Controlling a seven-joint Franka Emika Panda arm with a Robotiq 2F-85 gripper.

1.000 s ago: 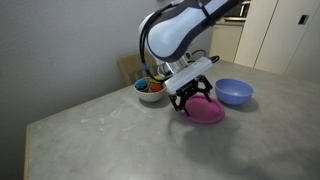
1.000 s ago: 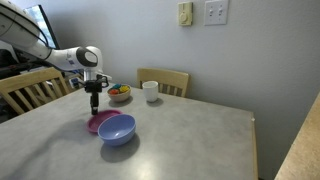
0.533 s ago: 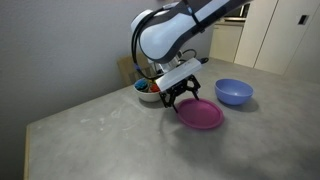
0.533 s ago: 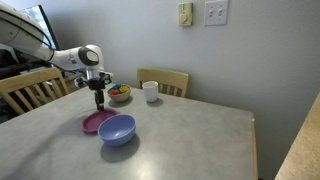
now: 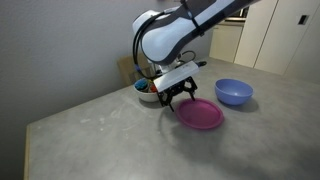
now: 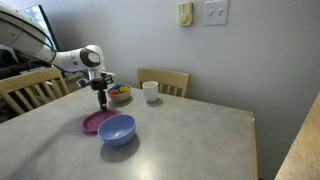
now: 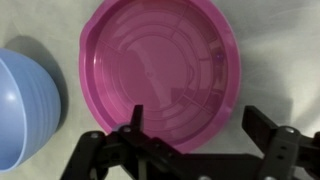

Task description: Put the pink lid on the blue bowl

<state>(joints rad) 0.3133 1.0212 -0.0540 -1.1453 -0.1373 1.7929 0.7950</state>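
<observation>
Wrist view is bright; the table (image 7: 285, 40) is nearly blown out to white at top right. The pink lid (image 7: 160, 60) is oversaturated and glossy, with pale ring-shaped glare streaks inside. The gripper (image 7: 192, 118) reads near-black, little detail, slightly soft. There's a dark shadow band between the blue bowl (image 7: 22, 110) and the pink lid.

I get both exterior views low-res and soft, fine edges smeared. In an exterior view the table (image 5: 90, 130) is lit evenly and diffusely, with a faint shadow under the pink lid (image 5: 200, 113); the cabinets (image 5: 270, 35) are brightest. In an exterior view the wall (image 6: 120, 40) looks dim and bluish, with a soft shadow beside the blue bowl (image 6: 116, 128).
</observation>
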